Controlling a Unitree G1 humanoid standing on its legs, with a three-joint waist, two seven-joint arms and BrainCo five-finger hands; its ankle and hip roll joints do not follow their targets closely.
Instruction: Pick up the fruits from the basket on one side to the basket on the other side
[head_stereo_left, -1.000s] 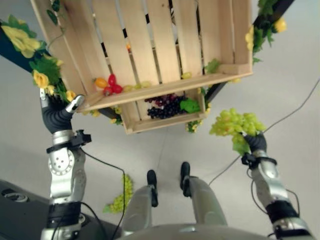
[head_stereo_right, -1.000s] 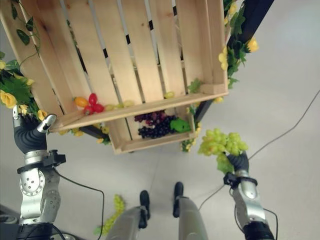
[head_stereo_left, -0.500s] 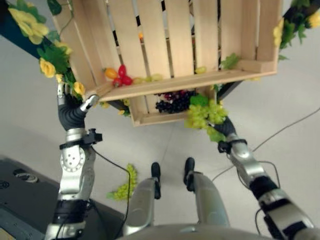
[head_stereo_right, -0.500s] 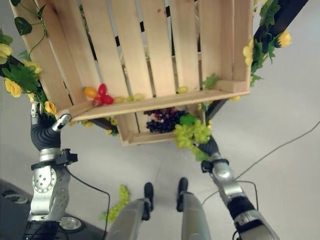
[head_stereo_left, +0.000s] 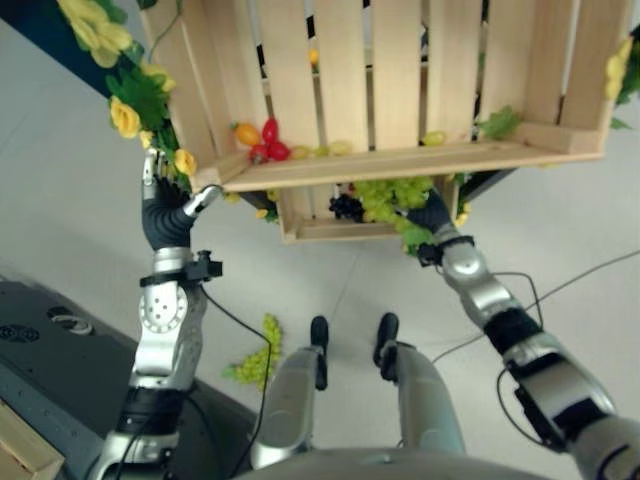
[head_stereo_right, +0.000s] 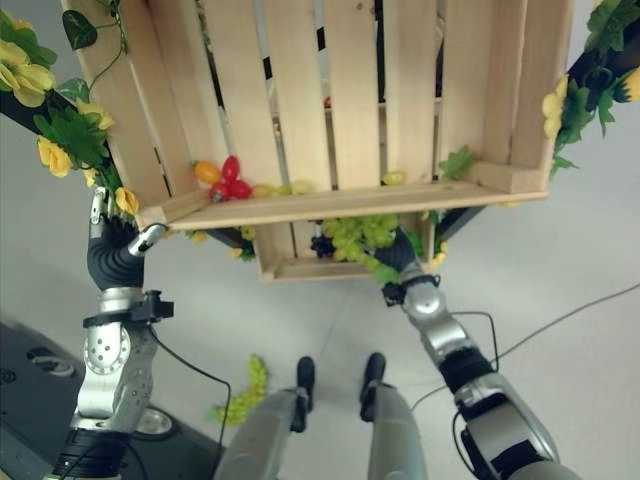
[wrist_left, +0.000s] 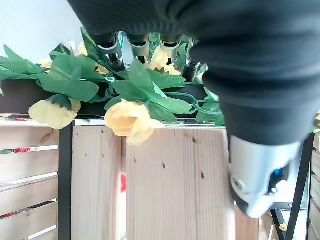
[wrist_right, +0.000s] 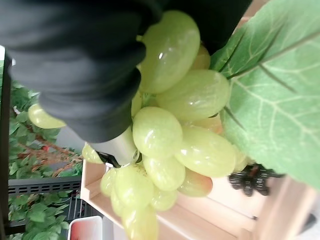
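Right hand (head_stereo_right: 398, 262) holds green grapes (head_stereo_right: 352, 236) inside the lower crate (head_stereo_right: 300, 265) (under the upper crate (head_stereo_right: 330, 110))

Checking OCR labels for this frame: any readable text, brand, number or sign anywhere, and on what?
None readable.
The wooden crates carry bare slats, with no print or label.
The green grapes and their leaf, held by the right hand, have no sticker or tag.
The dark unit on the floor at the lower left has round markings, but nothing legible.
The left hand sits among the yellow flowers, with no writing there.
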